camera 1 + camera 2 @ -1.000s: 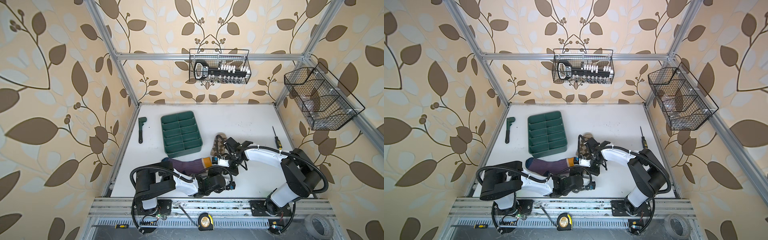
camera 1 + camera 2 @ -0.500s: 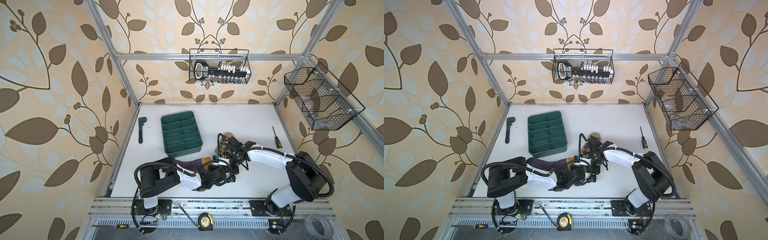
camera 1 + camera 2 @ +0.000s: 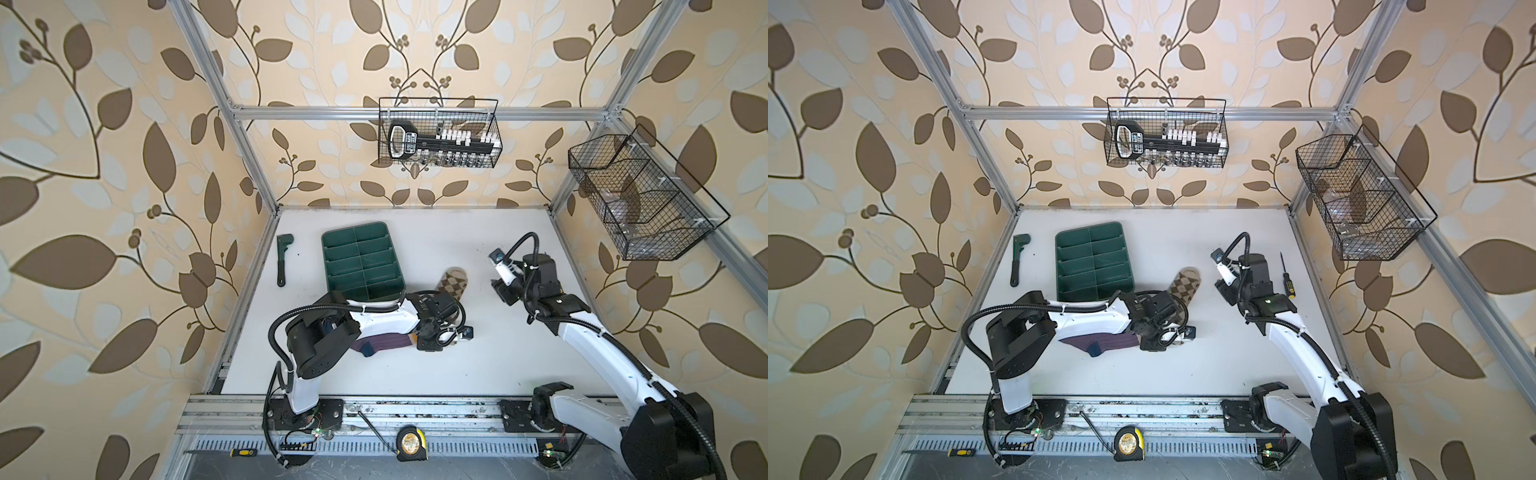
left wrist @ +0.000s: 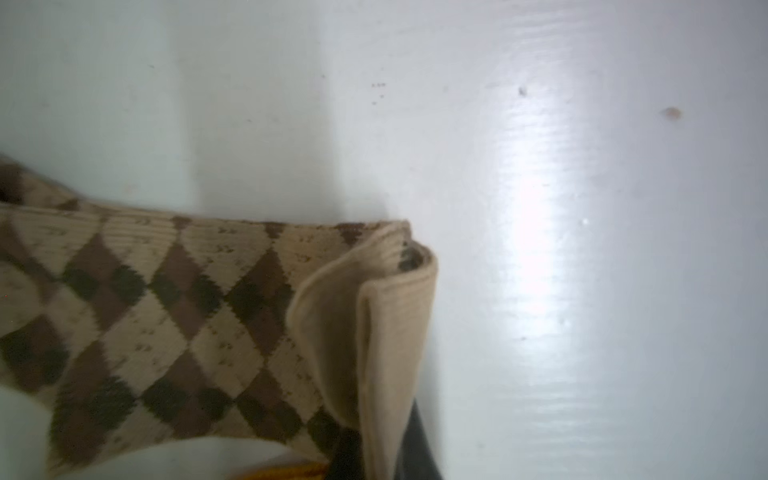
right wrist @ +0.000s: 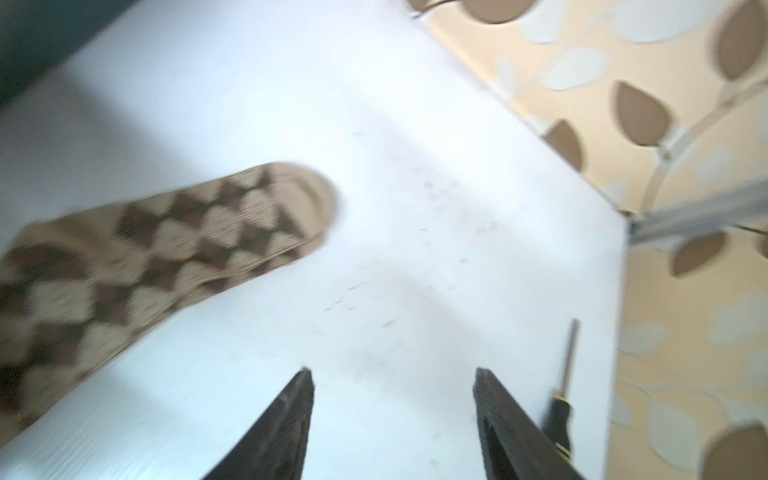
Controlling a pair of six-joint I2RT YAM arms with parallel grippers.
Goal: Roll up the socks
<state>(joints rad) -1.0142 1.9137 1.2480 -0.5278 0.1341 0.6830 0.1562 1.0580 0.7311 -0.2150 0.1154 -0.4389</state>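
The tan-and-brown argyle sock (image 3: 453, 282) (image 3: 1185, 284) lies on the white table, its toe toward the back. Its plain tan cuff (image 4: 386, 332) is folded and pinched between the dark fingers of my left gripper (image 4: 376, 453) (image 3: 430, 343) (image 3: 1152, 345), which is shut. A strip of mustard yellow shows beside that grip. The purple sock (image 3: 386, 343) (image 3: 1113, 343) lies partly under the left arm, navy heel showing. My right gripper (image 5: 392, 374) (image 3: 498, 289) (image 3: 1223, 289) is open and holds nothing, to the right of the argyle toe (image 5: 291, 199).
A green divided tray (image 3: 361, 262) (image 3: 1094, 262) sits behind the left arm, with a dark wrench (image 3: 282, 262) by the left wall. A black-and-yellow screwdriver (image 3: 1285, 276) (image 5: 561, 395) lies close to the right gripper. Wire baskets (image 3: 438, 137) (image 3: 640, 199) hang on the walls.
The right gripper opened, let go of the argyle sock and pulled away to the right. The left gripper shut on the cuff.
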